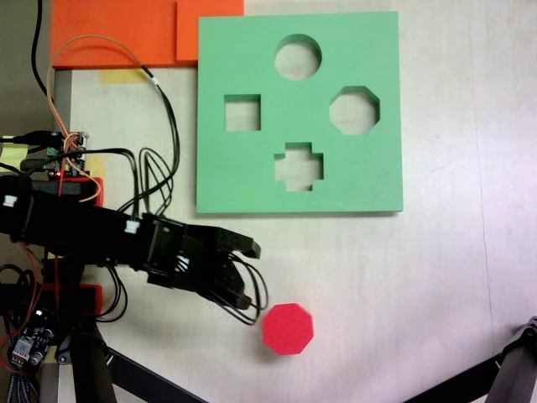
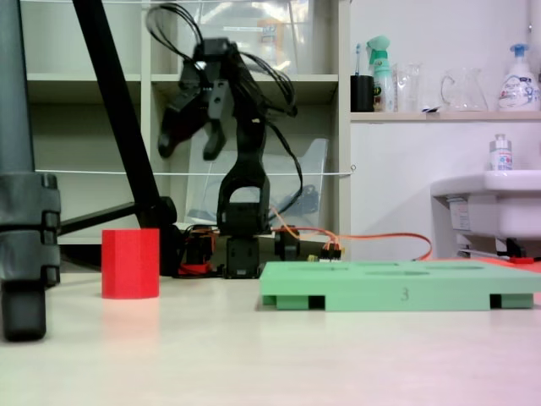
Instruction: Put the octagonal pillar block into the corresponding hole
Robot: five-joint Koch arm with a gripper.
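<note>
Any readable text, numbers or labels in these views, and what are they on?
"3" on the front edge of the green foam board.
The labels on the spray bottle and the small bottle are too small to read.
Nothing else is legible.

red block (image 2: 130,263) on table, gripper (image 2: 188,145) raised, apart

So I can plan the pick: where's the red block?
In both fixed views the red block stands on the table, off the green board, beside the gripper.
</note>
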